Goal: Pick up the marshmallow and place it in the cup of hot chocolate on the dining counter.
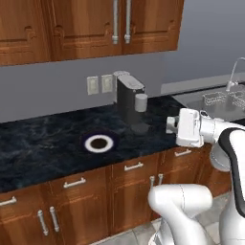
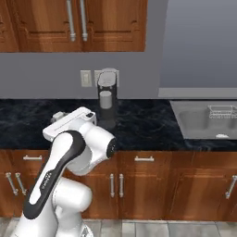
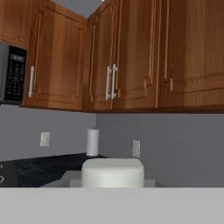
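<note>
The gripper [image 1: 168, 125] is clamped on the marshmallow [image 3: 113, 172], a white lump between the fingertips in the hand view. The hand is carried level above the counter [image 1: 43, 143], probably for travel; the plate [image 1: 99, 143] is not the target.

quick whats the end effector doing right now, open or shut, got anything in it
end effector: shut; the marshmallow is held between the fingertips.
</note>
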Tool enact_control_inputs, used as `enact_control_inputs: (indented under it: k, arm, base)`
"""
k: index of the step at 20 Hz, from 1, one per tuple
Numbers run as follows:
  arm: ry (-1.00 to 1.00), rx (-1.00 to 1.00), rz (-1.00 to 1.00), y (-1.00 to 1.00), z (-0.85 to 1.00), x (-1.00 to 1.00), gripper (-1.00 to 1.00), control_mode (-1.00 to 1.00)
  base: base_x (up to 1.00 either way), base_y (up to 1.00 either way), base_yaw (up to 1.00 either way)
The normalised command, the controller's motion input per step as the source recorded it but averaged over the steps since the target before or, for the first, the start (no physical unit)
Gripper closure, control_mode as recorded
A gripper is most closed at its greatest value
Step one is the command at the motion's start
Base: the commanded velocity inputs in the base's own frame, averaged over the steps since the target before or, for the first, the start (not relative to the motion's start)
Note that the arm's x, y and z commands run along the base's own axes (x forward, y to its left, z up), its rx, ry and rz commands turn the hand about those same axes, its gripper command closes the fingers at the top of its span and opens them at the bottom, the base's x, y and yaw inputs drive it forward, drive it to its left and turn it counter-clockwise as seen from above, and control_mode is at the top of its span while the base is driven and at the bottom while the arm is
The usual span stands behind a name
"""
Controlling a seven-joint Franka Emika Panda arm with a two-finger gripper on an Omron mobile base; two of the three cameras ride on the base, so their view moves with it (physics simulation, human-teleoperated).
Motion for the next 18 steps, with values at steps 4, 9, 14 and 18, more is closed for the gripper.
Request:
enact_control_inputs:
  k: [4,9,14,18]
  arm:
    - [0.00,0.00,0.00,0.00,0.00,0.00,1.00,1.00]
    - [0.00,0.00,0.00,0.00,0.00,0.00,1.00,1.00]
    - [0.00,0.00,0.00,0.00,0.00,0.00,1.00,1.00]
    - [0.00,0.00,0.00,0.00,0.00,0.00,1.00,1.00]
  base:
    - [0.00,-0.30,-0.83]
    - [0.01,-0.43,-0.81]
    - [0.05,-0.80,-0.67]
    - [0.05,-1.00,-0.52]
